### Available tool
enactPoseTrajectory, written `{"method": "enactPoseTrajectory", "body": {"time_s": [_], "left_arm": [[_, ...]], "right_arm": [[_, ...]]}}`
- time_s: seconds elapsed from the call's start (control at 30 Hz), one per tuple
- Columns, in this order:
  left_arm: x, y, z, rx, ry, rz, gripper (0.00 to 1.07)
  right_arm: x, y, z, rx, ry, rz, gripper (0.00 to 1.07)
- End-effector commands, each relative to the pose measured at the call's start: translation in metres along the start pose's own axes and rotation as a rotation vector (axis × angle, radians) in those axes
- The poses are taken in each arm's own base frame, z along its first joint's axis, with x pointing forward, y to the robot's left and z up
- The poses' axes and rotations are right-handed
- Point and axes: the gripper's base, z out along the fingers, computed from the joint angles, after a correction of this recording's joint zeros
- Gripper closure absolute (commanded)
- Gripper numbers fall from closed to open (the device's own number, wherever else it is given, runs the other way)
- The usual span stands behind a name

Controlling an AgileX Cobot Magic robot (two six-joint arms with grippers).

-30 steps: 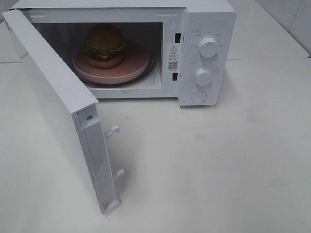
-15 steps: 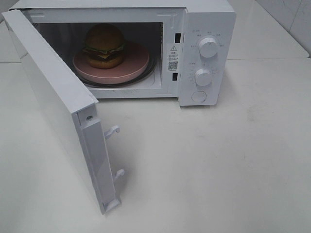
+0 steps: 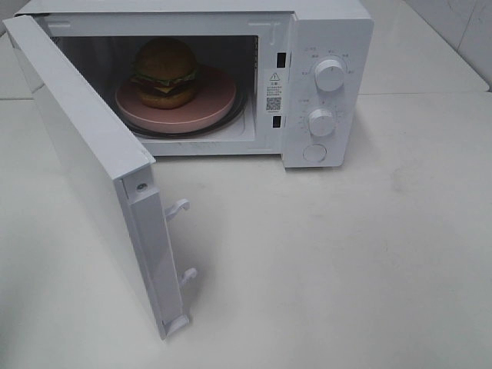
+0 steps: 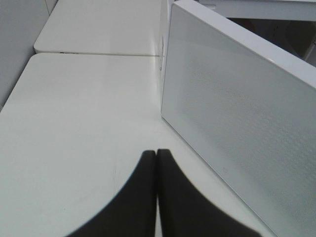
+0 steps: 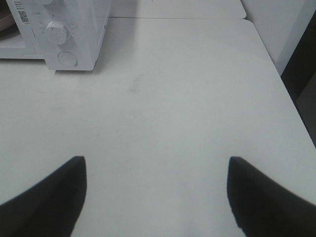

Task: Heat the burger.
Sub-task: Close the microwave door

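The burger (image 3: 164, 71), golden bun over lettuce, cheese and patty, stands on a pink plate (image 3: 207, 104) inside the open white microwave (image 3: 327, 31). The microwave door (image 3: 88, 165) swings out wide to the left front. In the left wrist view my left gripper (image 4: 156, 153) is shut with nothing in it, hovering over the table just outside the door's outer face (image 4: 237, 118). My right gripper (image 5: 155, 170) is open over bare table, to the right and in front of the microwave's knobs (image 5: 55, 32). Neither gripper shows in the exterior high view.
The microwave's control panel carries two dials (image 3: 329, 74) and a round button (image 3: 314, 153). Two latch hooks (image 3: 178, 207) stick out of the door's edge. The white table (image 3: 346, 261) has a seam behind, and its right edge (image 5: 284, 84) drops off.
The left gripper's fingers have come together. Burger, plate and door have not moved in the exterior high view.
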Motion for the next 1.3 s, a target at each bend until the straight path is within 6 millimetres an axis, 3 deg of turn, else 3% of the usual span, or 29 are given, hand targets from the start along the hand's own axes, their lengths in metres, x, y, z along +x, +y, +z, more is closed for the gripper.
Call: {"method": "enactPoseTrajectory", "body": {"time_s": [0.03, 0.13, 0.4, 0.87, 1.3], "left_arm": [[0.001, 0.004, 0.019, -0.016, -0.057, -0.015, 1.07], [0.002, 0.004, 0.023, -0.020, -0.068, -0.017, 1.07], [0.014, 0.015, 0.060, -0.081, -0.290, 0.017, 1.07], [0.031, 0.021, 0.097, -0.105, -0.315, 0.035, 1.07], [0.047, -0.009, 0.141, 0.099, -0.200, 0.131, 1.07]], "right_arm": [[0.003, 0.000, -0.004, 0.004, -0.026, 0.017, 0.31], [0.003, 0.000, -0.004, 0.004, -0.026, 0.017, 0.31], [0.003, 0.000, -0.004, 0.004, -0.026, 0.017, 0.31], [0.003, 0.000, -0.004, 0.004, -0.026, 0.017, 0.31], [0.003, 0.000, -0.004, 0.004, -0.026, 0.017, 0.31]]}}
